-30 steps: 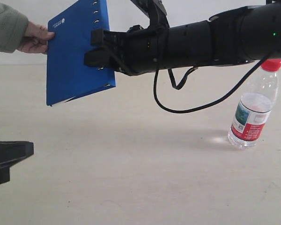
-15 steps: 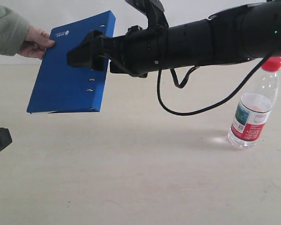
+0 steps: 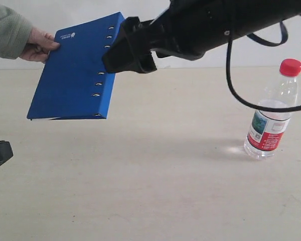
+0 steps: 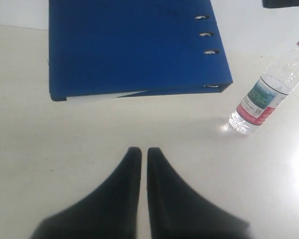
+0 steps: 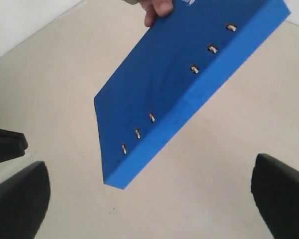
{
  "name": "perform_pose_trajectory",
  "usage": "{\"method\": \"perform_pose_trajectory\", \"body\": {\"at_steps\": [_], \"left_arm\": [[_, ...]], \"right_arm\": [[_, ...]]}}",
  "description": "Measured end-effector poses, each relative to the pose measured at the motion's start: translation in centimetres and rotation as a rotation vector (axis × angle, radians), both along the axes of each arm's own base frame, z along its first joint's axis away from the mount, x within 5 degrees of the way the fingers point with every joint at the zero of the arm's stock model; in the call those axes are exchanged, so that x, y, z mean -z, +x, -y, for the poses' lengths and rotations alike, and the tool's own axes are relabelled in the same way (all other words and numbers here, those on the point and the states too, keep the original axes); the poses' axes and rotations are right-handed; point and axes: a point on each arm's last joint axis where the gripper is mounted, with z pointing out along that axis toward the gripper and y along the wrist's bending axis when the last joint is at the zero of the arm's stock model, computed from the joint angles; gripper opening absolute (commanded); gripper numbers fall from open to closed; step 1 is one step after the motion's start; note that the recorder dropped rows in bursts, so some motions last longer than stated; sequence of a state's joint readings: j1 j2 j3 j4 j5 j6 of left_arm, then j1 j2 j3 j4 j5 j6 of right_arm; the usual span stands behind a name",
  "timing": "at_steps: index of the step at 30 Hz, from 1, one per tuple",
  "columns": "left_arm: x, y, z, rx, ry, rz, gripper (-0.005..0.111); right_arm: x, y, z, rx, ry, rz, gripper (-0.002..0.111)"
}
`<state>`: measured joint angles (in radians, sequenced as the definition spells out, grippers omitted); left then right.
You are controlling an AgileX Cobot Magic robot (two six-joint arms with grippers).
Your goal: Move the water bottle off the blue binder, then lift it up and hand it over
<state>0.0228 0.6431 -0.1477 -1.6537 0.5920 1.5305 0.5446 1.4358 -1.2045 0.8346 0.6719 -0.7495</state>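
Note:
The blue binder [image 3: 70,70] hangs in the air at the upper left, tilted, with a person's hand [image 3: 37,42] gripping its far corner. My right gripper [image 3: 123,50] is right beside its ring edge, open. In the right wrist view that gripper [image 5: 149,194] has its fingers spread wide, and the binder [image 5: 179,84] lies beyond them, untouched. The water bottle [image 3: 271,120] stands upright on the table at the right, away from both grippers. My left gripper [image 4: 140,149] is shut and empty, well above the table, with the binder [image 4: 129,45] and bottle [image 4: 261,94] ahead of it.
The beige table [image 3: 150,191] stretches under everything. A black cable [image 3: 241,100] loops down from the right arm, just left of the bottle's neck. The person's green sleeve [image 3: 5,30] enters at the upper left corner. A white wall runs behind.
My right gripper has opened and let go of the binder, and the arm has risen. The binder has swung flatter and now hangs from the person's hand alone. The bottle has stayed put.

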Motion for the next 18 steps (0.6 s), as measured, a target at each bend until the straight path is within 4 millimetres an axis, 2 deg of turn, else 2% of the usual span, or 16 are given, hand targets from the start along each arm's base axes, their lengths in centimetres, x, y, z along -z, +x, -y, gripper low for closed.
{"method": "perform_pose_trajectory", "body": {"at_steps": [1,2,3,5,6,9,12,13,18], "left_arm": [[0.0,0.0,0.0,0.000,0.000,0.000,0.004],[0.0,0.0,0.0,0.000,0.000,0.000,0.004],[0.0,0.0,0.0,0.000,0.000,0.000,0.004],[0.0,0.0,0.0,0.000,0.000,0.000,0.004],[0.0,0.0,0.0,0.000,0.000,0.000,0.004],[0.0,0.0,0.0,0.000,0.000,0.000,0.004],[0.0,0.0,0.0,0.000,0.000,0.000,0.004],[0.0,0.0,0.0,0.000,0.000,0.000,0.004],[0.0,0.0,0.0,-0.001,-0.002,0.004,0.004]], "right_arm": [[-0.8,-0.6,0.6,0.028,0.003,-0.003,0.094],[-1.2,-0.9,0.9,0.042,0.002,0.001,0.068],[-1.9,-1.4,1.5,0.079,-0.014,0.008,0.053],[-2.4,-1.8,2.1,0.110,-0.029,0.017,0.010],[-2.6,-2.0,2.4,0.116,-0.039,0.028,0.002],[-4.3,-3.6,3.5,0.122,-0.032,0.068,0.000],[-6.1,-6.1,5.3,0.123,-0.057,0.124,0.000],[-6.8,-7.4,6.5,0.154,-0.056,0.159,0.000],[-7.6,-11.8,10.4,0.288,0.010,0.302,0.000]]}}
